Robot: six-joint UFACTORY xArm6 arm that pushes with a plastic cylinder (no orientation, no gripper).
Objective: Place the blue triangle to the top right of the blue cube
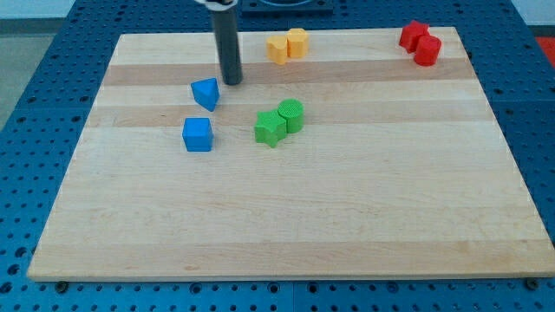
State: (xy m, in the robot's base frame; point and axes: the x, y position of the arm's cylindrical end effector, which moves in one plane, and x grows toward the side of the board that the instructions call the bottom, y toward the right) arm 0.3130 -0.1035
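The blue triangle [206, 93] lies on the wooden board, in the upper left part of the view. The blue cube [198, 134] sits just below it, slightly to the left, with a small gap between them. My tip [232, 83] rests on the board just to the upper right of the blue triangle, close to it; I cannot tell whether it touches. The dark rod rises from the tip to the view's top edge.
A green star [270, 128] and a green cylinder [291, 114] touch each other right of the blue blocks. Two yellow blocks [287, 45] sit at the top centre. Two red blocks [421, 42] sit at the top right corner of the board [286, 217].
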